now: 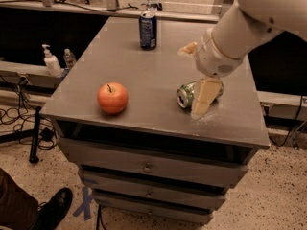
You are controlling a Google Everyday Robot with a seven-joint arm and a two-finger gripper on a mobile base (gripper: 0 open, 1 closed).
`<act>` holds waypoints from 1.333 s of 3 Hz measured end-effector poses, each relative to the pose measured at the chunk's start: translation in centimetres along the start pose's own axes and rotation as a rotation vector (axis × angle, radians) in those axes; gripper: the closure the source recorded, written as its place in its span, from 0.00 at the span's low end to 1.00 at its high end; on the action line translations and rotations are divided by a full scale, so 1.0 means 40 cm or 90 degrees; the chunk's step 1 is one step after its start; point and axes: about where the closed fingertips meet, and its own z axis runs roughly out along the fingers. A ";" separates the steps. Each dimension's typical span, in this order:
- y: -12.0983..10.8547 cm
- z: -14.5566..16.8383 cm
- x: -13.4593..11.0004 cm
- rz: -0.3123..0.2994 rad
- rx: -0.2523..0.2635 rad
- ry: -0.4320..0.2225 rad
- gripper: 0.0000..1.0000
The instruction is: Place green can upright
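The gripper (190,82) hung with jaws spread wide over the grey cabinet top (120,56), the green can (187,94) lying sideways partly behind the nearer finger (204,96), speckled floor (273,200) below.

My matt, cream plastic-looking two-finger gripper (195,78) hangs spread just over the glossy green and silver aluminium can (186,95), which lies on the smooth, dull grey cabinet top (124,61). The round red apple (112,97) looks waxy, and the dark blue metal can (147,30) shines.
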 end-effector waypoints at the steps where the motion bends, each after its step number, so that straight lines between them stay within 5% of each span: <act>1: -0.023 0.054 0.036 -0.028 -0.012 0.010 0.00; 2: -0.041 0.088 0.069 -0.043 -0.025 0.024 0.00; 4: -0.042 0.130 0.110 -0.036 -0.068 0.039 0.39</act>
